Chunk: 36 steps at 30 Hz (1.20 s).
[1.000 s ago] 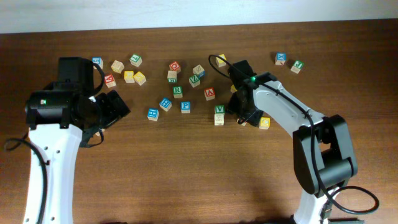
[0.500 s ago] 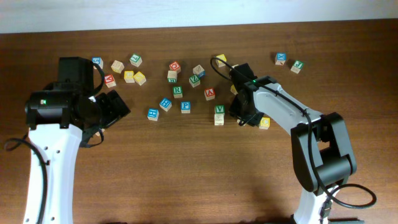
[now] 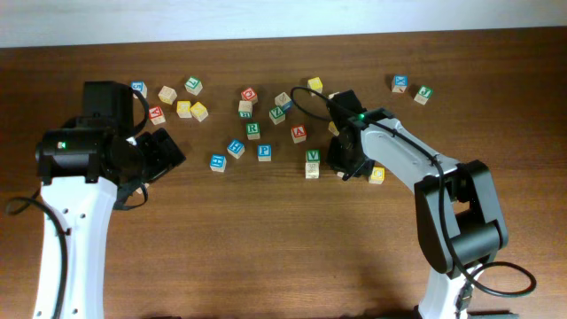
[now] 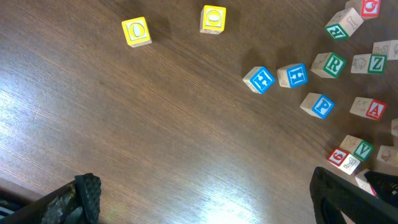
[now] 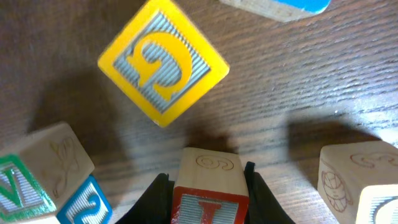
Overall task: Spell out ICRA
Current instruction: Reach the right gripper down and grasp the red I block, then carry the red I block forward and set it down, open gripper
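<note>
ICRA cubes are scattered all over the table right now. The red I cube is the one in play: the right gripper has its two fingers pressed on either side of it, so it's pinched tight. From overhead that gripper sits right of centre and covers the cube, and I honestly can't tell if the cube is lifted or resting on the wood. Just left of it is the green V cube, and just right is a yellow cube. In the wrist view the yellow cube's letter could be a C or a G, can't say. The green R cube and red A cube are further left, near the middle, apart from each other, with the blue P cube just near of the R. The left gripper hangs over the left side, fingers spread wide, nothing in them.
</note>
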Available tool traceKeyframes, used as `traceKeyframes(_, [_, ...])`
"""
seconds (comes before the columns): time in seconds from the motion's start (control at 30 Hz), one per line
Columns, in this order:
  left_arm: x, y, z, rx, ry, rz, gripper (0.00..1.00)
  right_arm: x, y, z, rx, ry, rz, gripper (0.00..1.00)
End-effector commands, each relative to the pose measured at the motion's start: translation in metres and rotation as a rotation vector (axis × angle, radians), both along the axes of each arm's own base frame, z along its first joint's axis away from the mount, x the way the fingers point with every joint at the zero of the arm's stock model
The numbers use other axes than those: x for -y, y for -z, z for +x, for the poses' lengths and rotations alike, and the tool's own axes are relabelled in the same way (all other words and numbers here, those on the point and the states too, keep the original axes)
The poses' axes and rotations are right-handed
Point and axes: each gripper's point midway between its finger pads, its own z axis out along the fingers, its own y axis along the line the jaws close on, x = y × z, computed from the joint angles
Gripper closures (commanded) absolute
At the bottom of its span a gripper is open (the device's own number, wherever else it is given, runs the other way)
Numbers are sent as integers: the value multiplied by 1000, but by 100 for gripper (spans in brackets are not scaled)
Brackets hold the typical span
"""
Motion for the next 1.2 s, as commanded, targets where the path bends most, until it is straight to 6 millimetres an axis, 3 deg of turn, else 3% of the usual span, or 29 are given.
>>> traceKeyframes(0.0, [-1,-5,-1,22,-16,-7,1,-10,-30,2,42,-84,62,80])
traceKeyframes(0.13, [-1,-5,-1,21,-16,-7,1,-32,-75,-12,109,-241,127,79])
traceKeyframes(0.23, [-1,-5,-1,22,-16,-7,1,-66,-89,-30,135,-352,147,80])
traceKeyframes(0.33, [-1,-5,-1,21,-16,-7,1,-101,-83,-50,116,-407,150,80])
traceKeyframes(0.4, [-1,-5,-1,22,-16,-7,1,-119,-69,-56,112,-379,121,80])
traceKeyframes(0.53, [-1,-5,-1,22,-16,-7,1,-146,-33,-46,132,-420,111,80])
traceKeyframes(0.67, [-1,-5,-1,21,-16,-7,1,-166,-19,-39,164,-392,140,80])
traceKeyframes(0.83, [-1,-5,-1,21,-16,-7,1,-192,-11,-60,154,-441,149,79])
traceKeyframes(1.1, [-1,-5,-1,21,-16,-7,1,-191,-10,-59,163,-399,135,77])
traceKeyframes(1.17, [-1,-5,-1,21,-16,-7,1,-192,-11,-58,168,-401,139,72])
